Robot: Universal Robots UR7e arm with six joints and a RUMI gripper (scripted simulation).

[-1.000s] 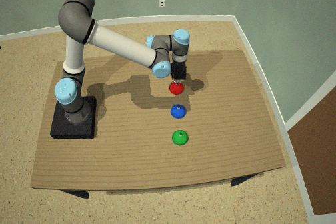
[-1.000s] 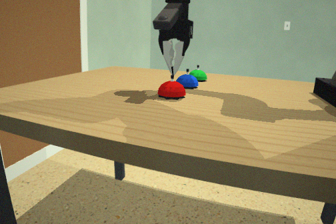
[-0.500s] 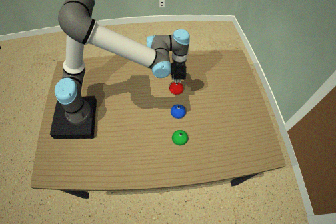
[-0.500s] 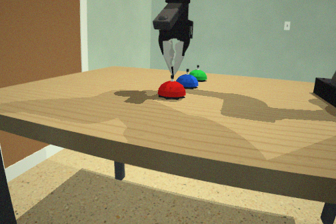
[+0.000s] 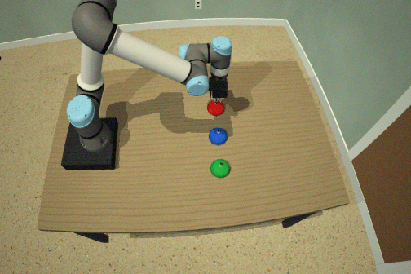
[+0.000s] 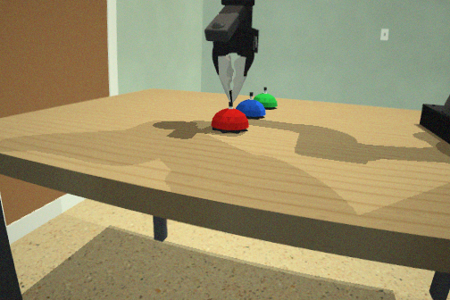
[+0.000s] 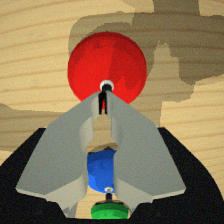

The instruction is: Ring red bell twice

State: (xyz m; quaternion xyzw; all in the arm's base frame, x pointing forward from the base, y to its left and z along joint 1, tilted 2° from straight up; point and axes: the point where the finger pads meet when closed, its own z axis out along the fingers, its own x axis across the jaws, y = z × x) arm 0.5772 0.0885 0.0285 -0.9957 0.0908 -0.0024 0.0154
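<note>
Top view: the red bell (image 5: pixel 215 108) sits on the desk (image 5: pixel 281 173) at the far end of a row, with the blue bell (image 5: pixel 218 136) and the green bell (image 5: pixel 220 168) nearer the front edge. The claw (image 5: pixel 216 99) hangs directly over the red one.

Exterior view: the claw (image 6: pixel 230 95) is clenched to a point with nothing between its jaws, and the tip is at or just above the red bell's button (image 6: pixel 230 104) — I cannot tell whether they touch.

Wrist view: the button (image 7: pixel 106 86) lines up with the closed tips, the blue bell (image 7: pixel 101 170) behind them.

Risk: a slightly off-centre descent could slip off the small button and nudge the red bell sideways — or a short lift could blur two rings into one.
</note>
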